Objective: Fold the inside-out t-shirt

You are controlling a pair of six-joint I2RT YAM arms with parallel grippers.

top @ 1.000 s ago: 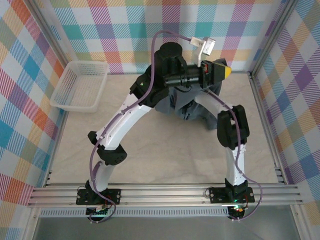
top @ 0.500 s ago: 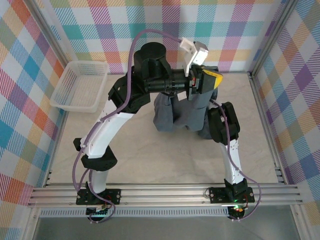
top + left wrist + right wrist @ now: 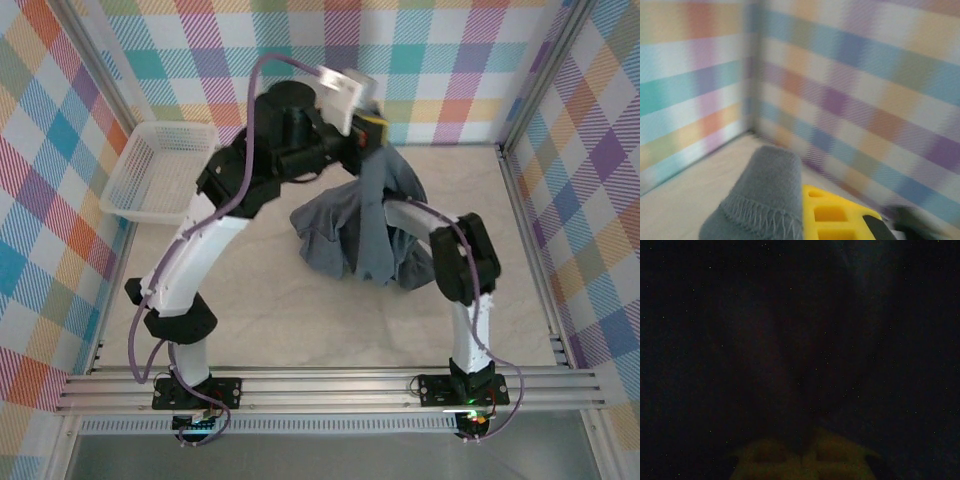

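Near table (image 3: 300,310) far edge, centre | left gripper (image 3: 368,128) clamps inside-out t-shirt (image 3: 350,235) hem, raised | t-shirt drapes toward near edge, long axis far-to-near | right gripper (image 3: 802,452) beneath fabric, closer to heap; open or closed undeterminable

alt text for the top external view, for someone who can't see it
The left gripper holds a dark grey t-shirt lifted by one edge, the rest draped to the table and over the right arm. A white mesh basket sits at far left.
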